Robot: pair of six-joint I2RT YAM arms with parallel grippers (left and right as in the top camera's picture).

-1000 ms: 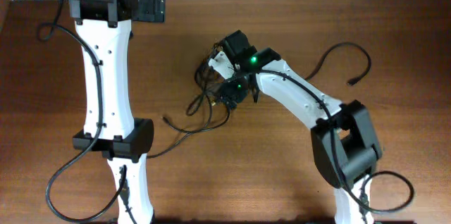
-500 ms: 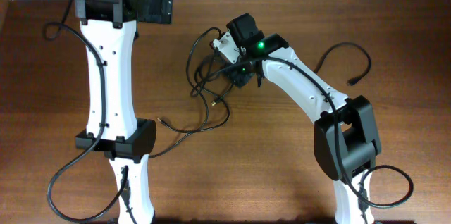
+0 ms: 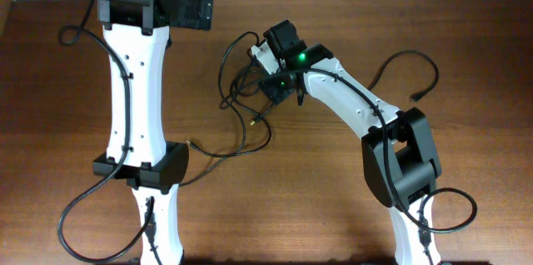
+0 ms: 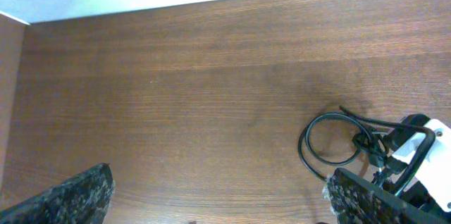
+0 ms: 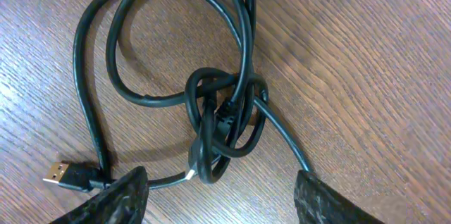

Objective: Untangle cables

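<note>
The cables (image 3: 241, 90) lie as a black tangle in the middle of the table, with a loop toward the far side and a strand trailing to a plug (image 3: 196, 142). In the right wrist view the knot (image 5: 222, 122) sits just ahead of my open right gripper (image 5: 222, 199), with a gold USB plug (image 5: 60, 172) at the left. My right gripper (image 3: 271, 92) hovers right over the tangle. My left gripper (image 3: 193, 7) is open and empty at the far edge, left of the tangle; the left wrist view shows a cable loop (image 4: 328, 139) beside its right finger.
A separate black cable (image 3: 414, 69) curves on the table at the right, its plug (image 3: 416, 96) near the right arm's elbow. The right arm's white link (image 3: 350, 102) crosses the middle. Thick arm wiring loops by both bases at the front.
My right gripper shifted toward the far side over the tangle, and a cable loop spread out to the far left. My left arm moved to the right along the far edge.
</note>
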